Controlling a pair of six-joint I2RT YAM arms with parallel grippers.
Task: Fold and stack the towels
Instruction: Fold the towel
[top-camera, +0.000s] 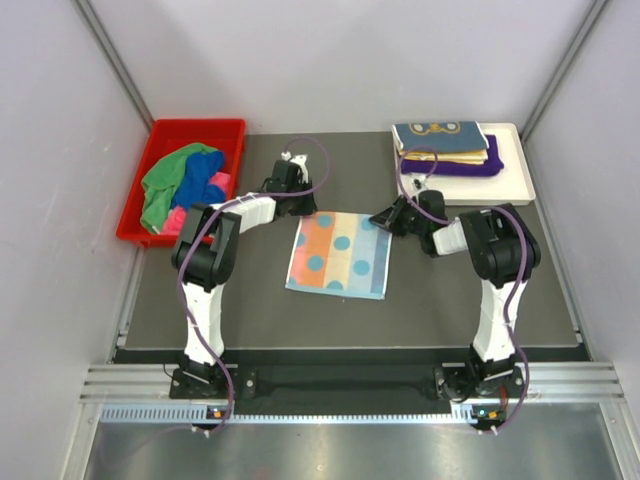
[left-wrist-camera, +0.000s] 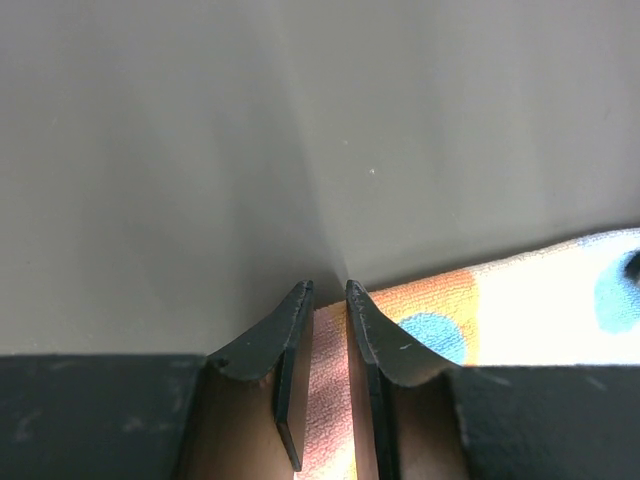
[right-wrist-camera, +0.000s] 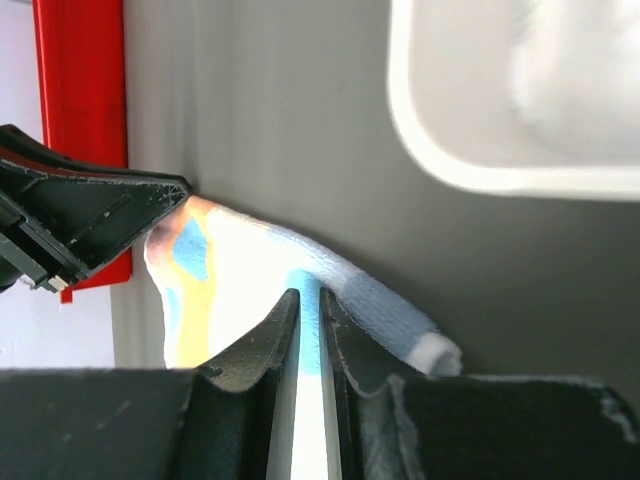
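Observation:
The orange-pink towel with teal dots (top-camera: 338, 254) lies spread flat on the dark mat between the arms. My left gripper (top-camera: 303, 207) is part open at its far left corner; the left wrist view shows the cloth (left-wrist-camera: 520, 300) through the gap between the narrow fingers (left-wrist-camera: 329, 300). My right gripper (top-camera: 386, 218) is shut on the far right corner; in the right wrist view the towel's edge (right-wrist-camera: 230, 270) is lifted and curled around the fingers (right-wrist-camera: 308, 300). Folded navy, yellow and purple towels (top-camera: 445, 145) are stacked on the white tray. Green, blue and pink towels (top-camera: 185, 185) lie crumpled in the red bin.
The red bin (top-camera: 160, 135) stands at the back left, the white tray (top-camera: 515, 180) at the back right, close beyond my right gripper (right-wrist-camera: 480, 175). The left gripper's body (right-wrist-camera: 90, 210) shows in the right wrist view. Walls enclose the table.

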